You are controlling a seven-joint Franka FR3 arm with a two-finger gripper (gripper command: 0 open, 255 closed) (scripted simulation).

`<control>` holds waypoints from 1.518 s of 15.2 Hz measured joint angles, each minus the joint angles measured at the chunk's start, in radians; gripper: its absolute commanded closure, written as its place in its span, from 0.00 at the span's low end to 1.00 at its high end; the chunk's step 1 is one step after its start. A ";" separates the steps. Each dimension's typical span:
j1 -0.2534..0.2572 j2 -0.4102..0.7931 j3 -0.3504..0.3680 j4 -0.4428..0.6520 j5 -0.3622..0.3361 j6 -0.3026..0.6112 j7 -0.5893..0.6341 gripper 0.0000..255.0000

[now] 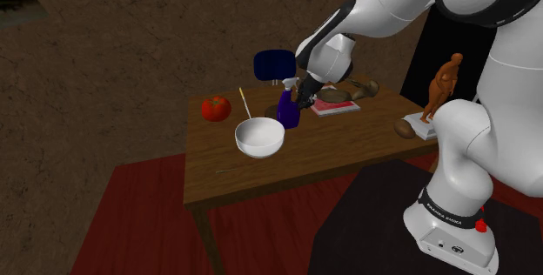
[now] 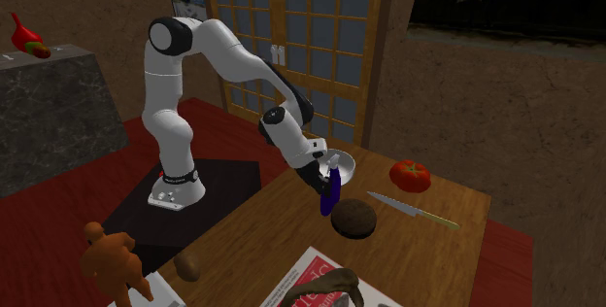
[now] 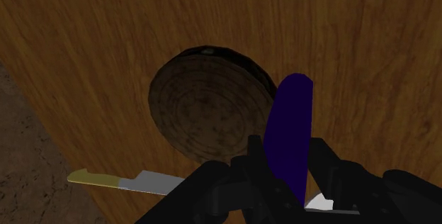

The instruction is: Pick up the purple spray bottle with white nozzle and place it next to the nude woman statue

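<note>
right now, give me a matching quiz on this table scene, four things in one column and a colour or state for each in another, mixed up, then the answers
Things:
1. spray bottle
2. tomato
3. bowl
4. statue

Colour or state:
a. white
b. orange-brown
c. clasped in the gripper
d. red

Pairs: 1-c, 2-d, 3-a, 4-b
</note>
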 measured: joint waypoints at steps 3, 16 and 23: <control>0.000 0.000 0.000 0.000 0.000 0.000 0.000 1.00; 0.129 -0.321 -0.166 -0.043 -0.734 0.034 0.552 1.00; -0.047 -0.422 0.000 -0.014 -0.967 -0.049 0.732 1.00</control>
